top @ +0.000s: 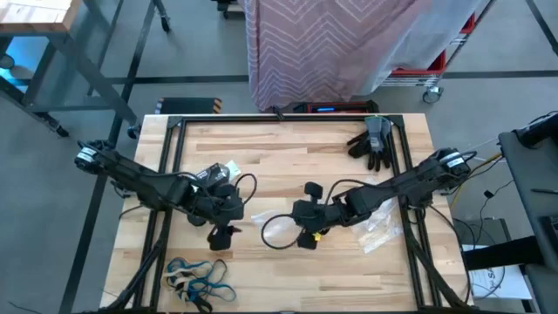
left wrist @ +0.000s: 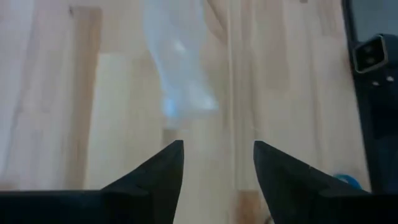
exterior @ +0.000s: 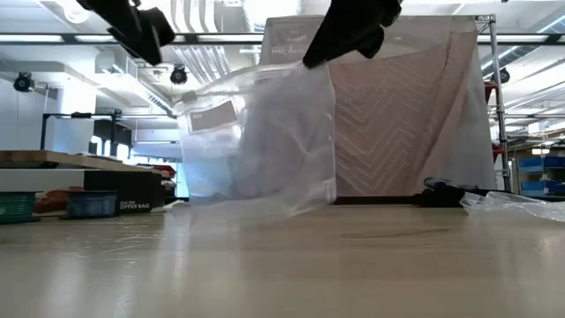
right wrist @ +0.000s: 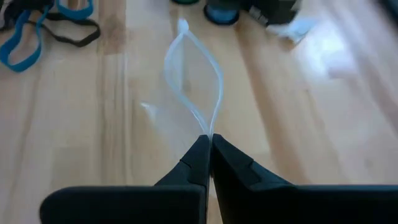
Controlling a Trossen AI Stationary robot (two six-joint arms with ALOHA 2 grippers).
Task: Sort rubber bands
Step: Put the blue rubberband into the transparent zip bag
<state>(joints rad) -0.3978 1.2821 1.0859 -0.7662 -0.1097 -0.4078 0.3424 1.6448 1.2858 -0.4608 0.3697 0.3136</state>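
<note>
So we've got the right gripper (right wrist: pixel 209 140) pinched tight on the rim of a clear plastic bag (right wrist: pixel 193 81) mid-table (top: pixel 349 174). Our left gripper (left wrist: pixel 217 155) hangs just beside it, fingers apart and holding nothing. The rubber bands (top: pixel 199 281) sit piled near the table's front-left corner.
</note>
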